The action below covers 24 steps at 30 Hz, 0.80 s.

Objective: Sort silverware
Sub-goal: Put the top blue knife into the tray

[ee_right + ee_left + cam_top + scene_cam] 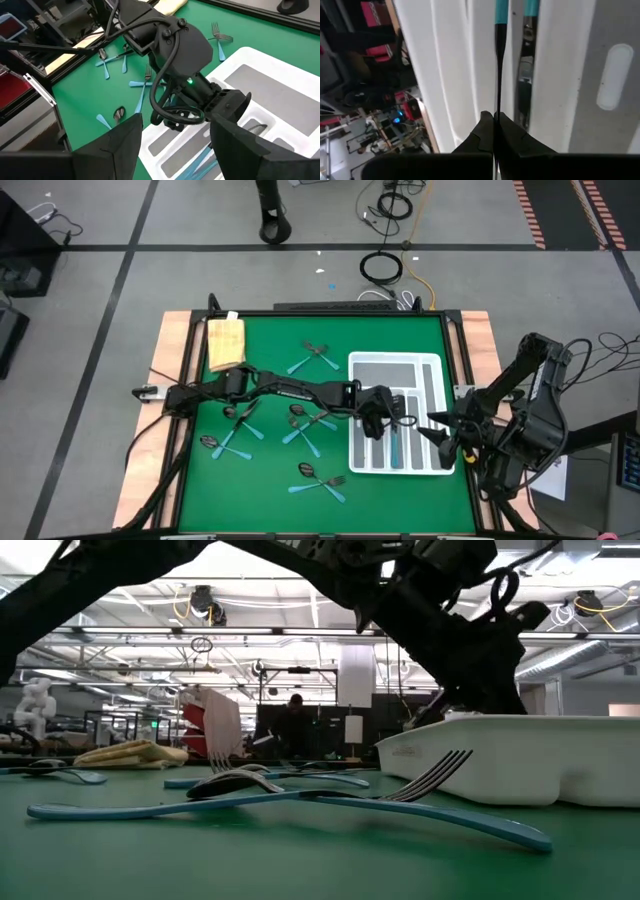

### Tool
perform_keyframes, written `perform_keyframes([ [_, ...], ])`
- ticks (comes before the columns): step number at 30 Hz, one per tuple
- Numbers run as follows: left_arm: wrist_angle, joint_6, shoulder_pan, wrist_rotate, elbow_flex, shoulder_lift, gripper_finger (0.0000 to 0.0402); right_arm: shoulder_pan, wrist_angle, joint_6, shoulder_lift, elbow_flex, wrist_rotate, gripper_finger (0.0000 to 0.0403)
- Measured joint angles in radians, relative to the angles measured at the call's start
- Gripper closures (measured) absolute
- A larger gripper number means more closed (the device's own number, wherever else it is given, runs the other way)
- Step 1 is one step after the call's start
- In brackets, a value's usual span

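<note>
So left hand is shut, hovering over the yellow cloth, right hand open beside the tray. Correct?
Not quite. The left hand is shut, but over the white tray, not the yellow cloth; the high view shows this. The right hand is open beside the tray.

Both arms are matte black with looping black cables; the left pincer point(227, 107) housing shows a green light.

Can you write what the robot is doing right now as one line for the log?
left gripper: shut on knife, over tray | right gripper: open, waiting beside tray | forks, spoons still on table
</note>
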State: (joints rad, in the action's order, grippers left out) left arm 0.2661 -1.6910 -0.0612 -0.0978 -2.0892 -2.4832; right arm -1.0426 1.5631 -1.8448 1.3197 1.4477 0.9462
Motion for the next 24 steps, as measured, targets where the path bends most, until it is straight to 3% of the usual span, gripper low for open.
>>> perform_keyframes([
  [24,-0.033,0.087,0.008,0.149,-0.001,0.0,0.0377,-0.007,-0.004,0.03,0.0,0.0,-0.001,0.0184],
])
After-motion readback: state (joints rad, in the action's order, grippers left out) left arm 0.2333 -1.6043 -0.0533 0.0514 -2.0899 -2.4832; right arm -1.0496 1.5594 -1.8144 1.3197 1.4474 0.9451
